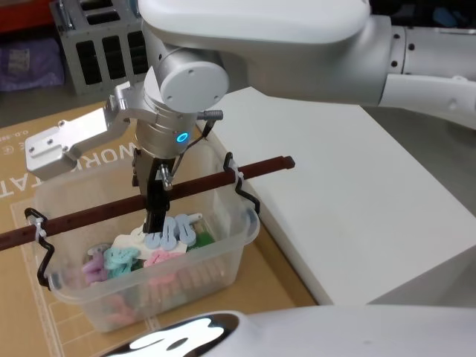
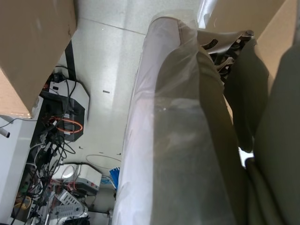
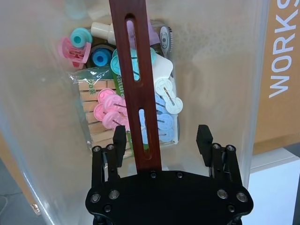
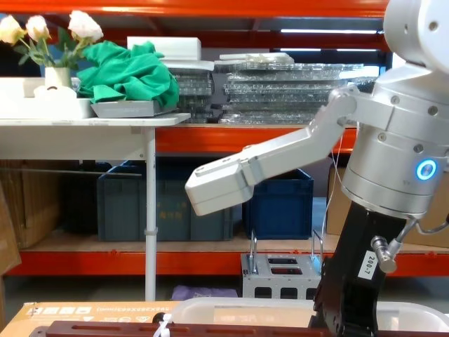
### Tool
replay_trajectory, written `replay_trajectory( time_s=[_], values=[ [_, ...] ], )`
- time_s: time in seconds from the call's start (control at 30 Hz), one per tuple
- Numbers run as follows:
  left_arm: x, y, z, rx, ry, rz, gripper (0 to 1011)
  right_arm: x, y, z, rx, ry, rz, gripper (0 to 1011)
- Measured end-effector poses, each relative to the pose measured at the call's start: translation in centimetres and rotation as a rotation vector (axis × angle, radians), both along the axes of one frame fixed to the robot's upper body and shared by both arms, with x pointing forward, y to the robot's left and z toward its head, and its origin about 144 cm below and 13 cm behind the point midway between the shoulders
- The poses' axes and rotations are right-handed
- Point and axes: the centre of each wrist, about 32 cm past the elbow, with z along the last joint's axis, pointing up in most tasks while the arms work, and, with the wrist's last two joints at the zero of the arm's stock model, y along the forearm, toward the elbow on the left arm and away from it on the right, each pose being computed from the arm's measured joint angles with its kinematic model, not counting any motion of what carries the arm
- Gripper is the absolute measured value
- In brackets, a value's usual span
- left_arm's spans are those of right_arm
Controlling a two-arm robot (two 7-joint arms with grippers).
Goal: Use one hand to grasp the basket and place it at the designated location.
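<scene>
My right claw point(image 3: 161, 136) stands wide open astride the bar point(image 3: 136, 70), holding nothing; the bar sits off-centre between its fingers point(image 3: 119, 143), so closing may tilt the basket point(image 1: 208, 271)

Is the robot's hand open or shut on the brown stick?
Open. The right gripper straddles the bar handle; its fingers stand either side, one with a clear gap from the wood.

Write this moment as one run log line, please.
right tool: open, straddling handle | basket: on cardboard, clips inside | grasp: not yet closed
</scene>
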Motion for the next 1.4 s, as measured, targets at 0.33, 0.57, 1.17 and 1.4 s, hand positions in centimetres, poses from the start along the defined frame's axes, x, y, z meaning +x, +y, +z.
replay_trajectory(
  time_s=[0.33, 0.57, 1.17, 1.4],
  values=[
    [0.0, 0.0, 0.0, 0.000, 0.000, 0.000, 0, 0.4, -0.2, 0.0, 0.004, 0.001, -0.007, 651],
    [0.0, 0.0, 0.0, 0.000, 0.000, 0.000, 0, 1.0, -0.3, 0.3, 0.017, 0.010, -0.018, 449],
    [0.0, 0.0, 0.0, 0.000, 0.000, 0.000, 0, 1.3, -0.6, 0.7, 0.030, 0.021, -0.022, 140],
    [0.0, 0.0, 0.0, 0.000, 0.000, 0.000, 0, 1.1, -0.7, 0.8, 0.034, 0.021, -0.020, 116]
  ],
)
